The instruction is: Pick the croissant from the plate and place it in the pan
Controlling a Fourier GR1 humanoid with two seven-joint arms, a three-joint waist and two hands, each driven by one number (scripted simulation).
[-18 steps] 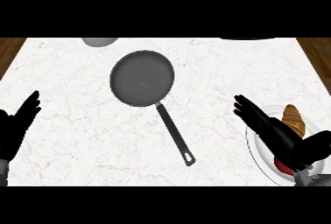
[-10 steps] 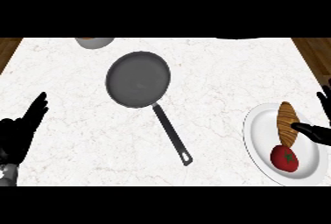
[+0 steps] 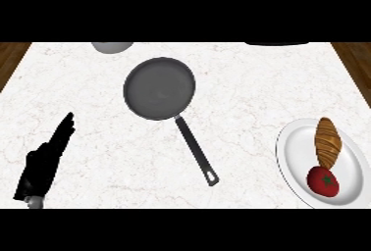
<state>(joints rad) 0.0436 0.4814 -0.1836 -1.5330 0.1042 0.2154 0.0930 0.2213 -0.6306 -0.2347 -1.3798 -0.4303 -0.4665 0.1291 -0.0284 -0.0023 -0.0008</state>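
A golden-brown croissant (image 3: 328, 141) lies on a white plate (image 3: 292, 159) at the right edge of the counter, with a red tomato (image 3: 325, 181) just below it on the same plate. A dark pan (image 3: 159, 88) sits upper centre, its black handle (image 3: 196, 151) running down and to the right. My left hand (image 3: 45, 164) shows at the lower left, fingers straight and pointing up, holding nothing, far from the pan and the plate. My right hand is out of the picture.
A grey bowl (image 3: 112, 46) is cut off by the top edge at the upper left, and a dark object (image 3: 277, 43) sits at the top right. Wooden floor (image 3: 11, 59) shows beyond the counter's left and right sides.
My right hand has pulled off the right edge, leaving the croissant and tomato uncovered on the plate. My left hand has shifted a little to the right.
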